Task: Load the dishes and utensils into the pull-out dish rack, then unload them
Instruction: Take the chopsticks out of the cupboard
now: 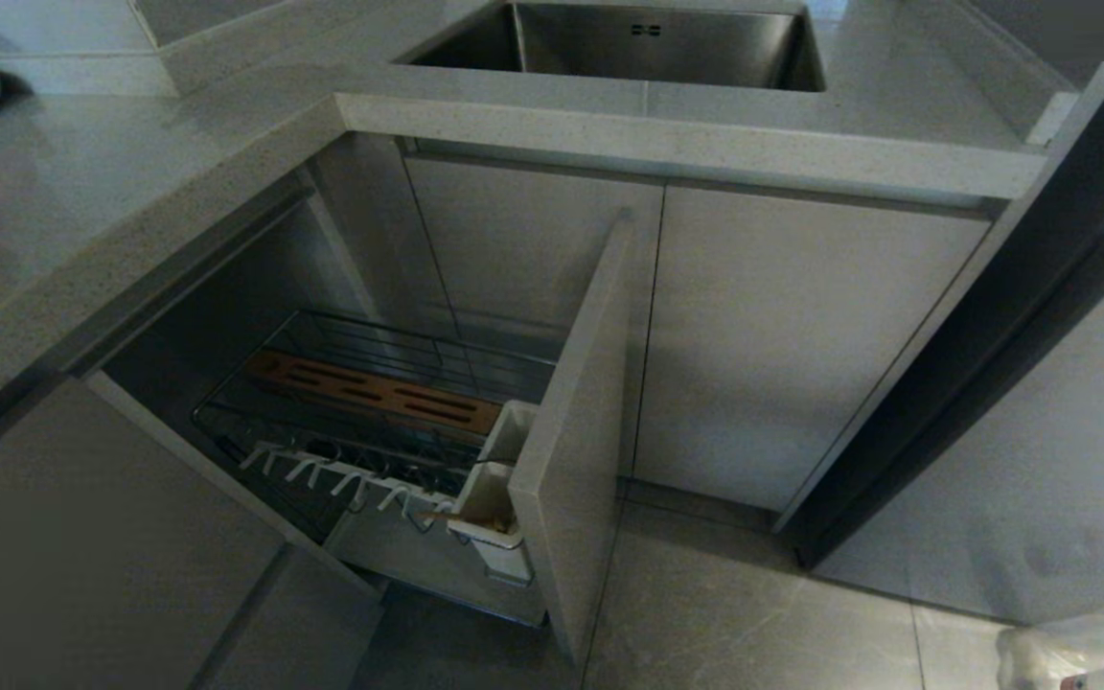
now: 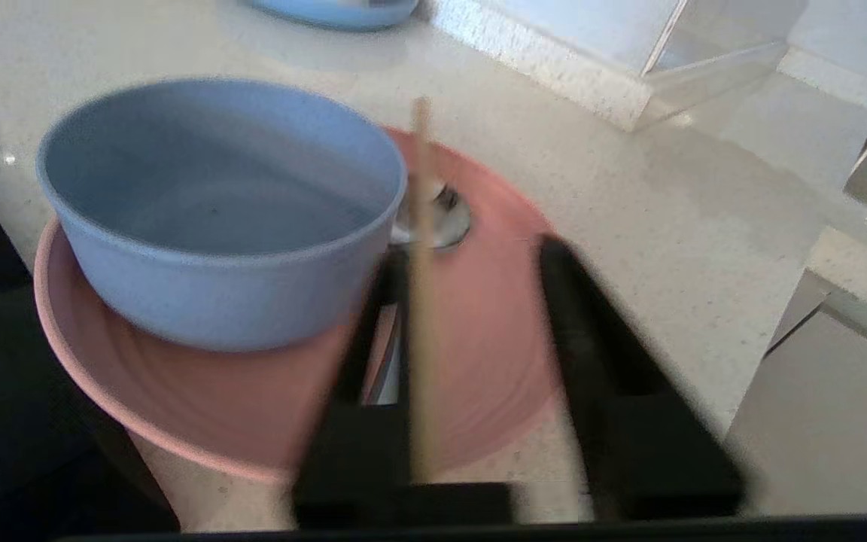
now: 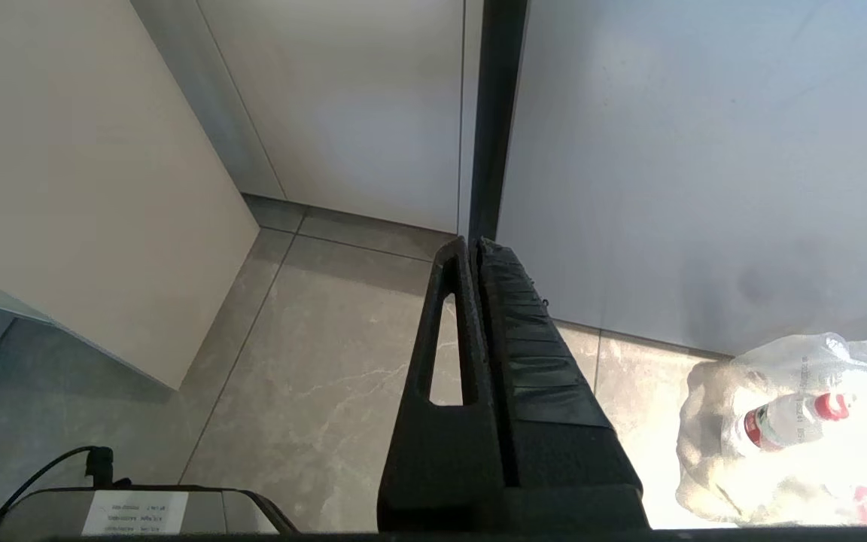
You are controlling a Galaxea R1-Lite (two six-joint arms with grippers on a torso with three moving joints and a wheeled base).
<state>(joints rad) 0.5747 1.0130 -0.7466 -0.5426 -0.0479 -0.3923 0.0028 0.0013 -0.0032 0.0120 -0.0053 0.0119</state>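
Note:
In the left wrist view the blue-grey bowl (image 2: 215, 211) sits on the salmon-pink plate (image 2: 479, 331) on the pale counter. My left gripper (image 2: 475, 252) hovers over the plate's bare side with its jaws apart. One tan chopstick (image 2: 422, 301) runs along the inner face of one finger (image 2: 373, 339), and the other finger stands well clear of it. The silver spoon (image 2: 433, 218) lies on the plate beside the bowl, partly behind that finger. The pull-out dish rack (image 1: 255, 422) stands open under the counter, with a tan stick (image 1: 442, 518) in its white cup (image 1: 490, 494). My right gripper (image 3: 475, 252) is shut and empty over the floor.
A blue plate (image 2: 336, 9) lies farther back on the counter, near a raised ledge (image 2: 554, 68). The sink (image 1: 629, 43) is set in the counter behind the rack's beige door front (image 1: 576, 431). A plastic bag with bottles (image 3: 795, 429) lies on the floor.

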